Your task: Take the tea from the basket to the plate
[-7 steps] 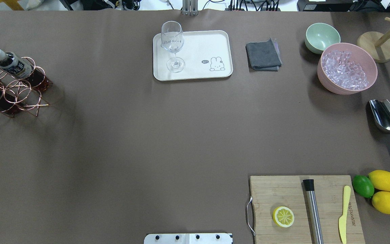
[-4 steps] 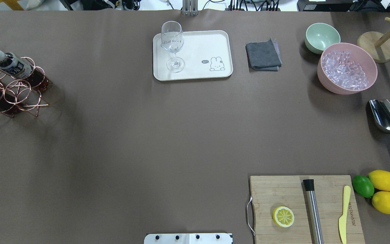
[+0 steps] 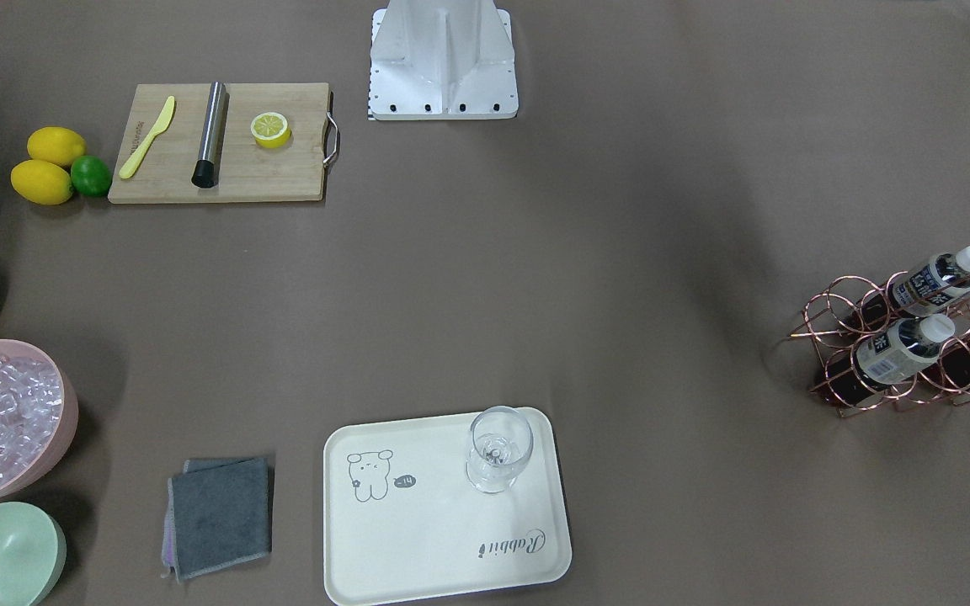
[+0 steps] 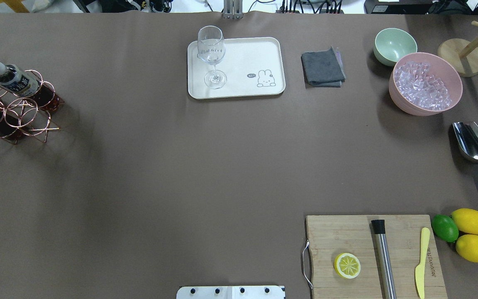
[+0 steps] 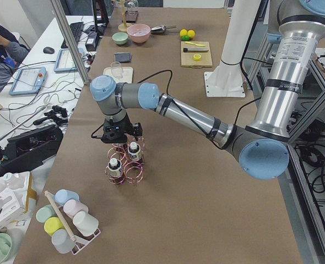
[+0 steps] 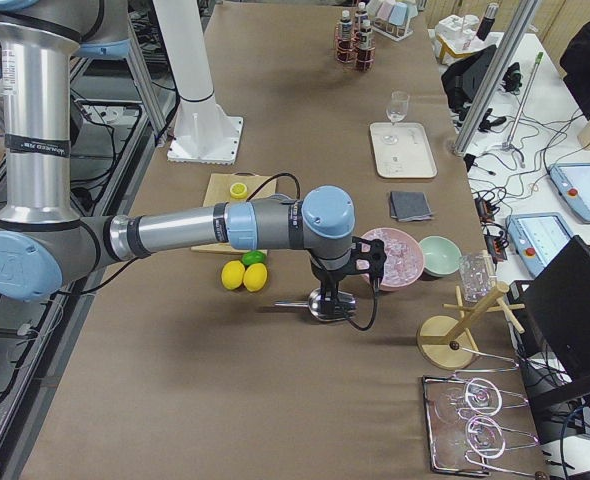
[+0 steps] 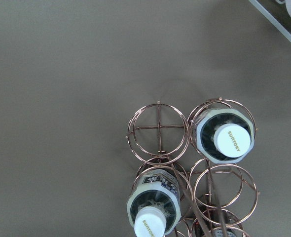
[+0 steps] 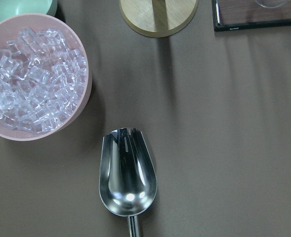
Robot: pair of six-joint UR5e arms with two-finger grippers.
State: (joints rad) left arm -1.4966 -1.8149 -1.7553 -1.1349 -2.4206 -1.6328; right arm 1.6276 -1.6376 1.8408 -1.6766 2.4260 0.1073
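Whether the jaws of the left arm (image 5: 184, 114) are apart or together I cannot tell, nor those of the right arm (image 6: 175, 232); the left ones hang just over the wire basket (image 7: 158, 129). Below them the tea (image 7: 224, 134) sits in its ring, cap toward the jaws. Better to close under the cap and pull along the bottle, so no ring catches. Well apart lies the plate (image 4: 243, 54), a glass (image 4: 211, 54) on it.

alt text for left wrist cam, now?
Top-down on a copper wire basket: one white-capped tea bottle seen cap-on in the upper-right ring, another at the bottom edge, and the ring left of the first is empty. Brown table fills most of the rest.
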